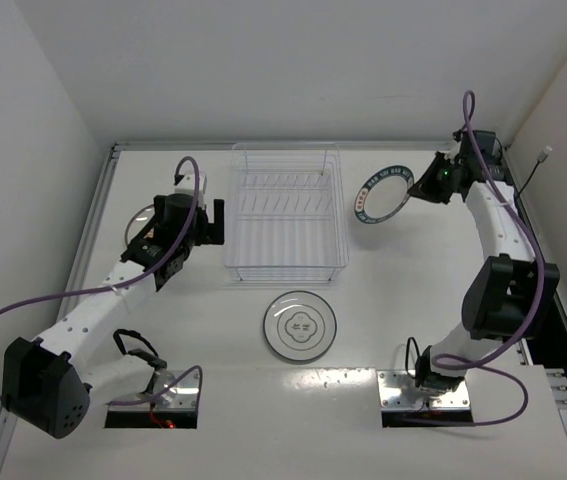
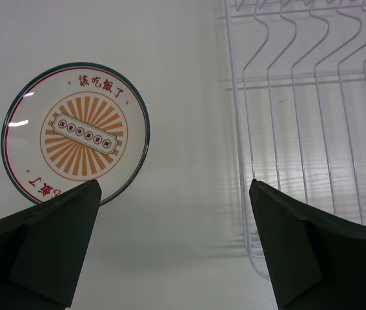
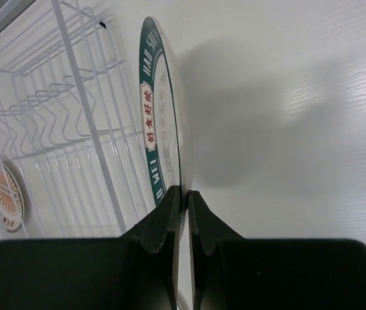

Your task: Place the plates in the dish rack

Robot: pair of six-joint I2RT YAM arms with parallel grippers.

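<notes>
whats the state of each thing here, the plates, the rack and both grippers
dish rack: no plates in it
blue-rimmed plate: held on edge, right of the dish rack
sunburst plate: lying flat, left of the dish rack, untouched
motif plate: lying flat, in front of the dish rack
left gripper: open, holding nothing
right gripper: shut on the blue-rimmed plate's edge

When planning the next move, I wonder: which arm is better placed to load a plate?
Right: its gripper grips the blue-rimmed plate on edge beside the rack; the left gripper is open, empty.
</notes>
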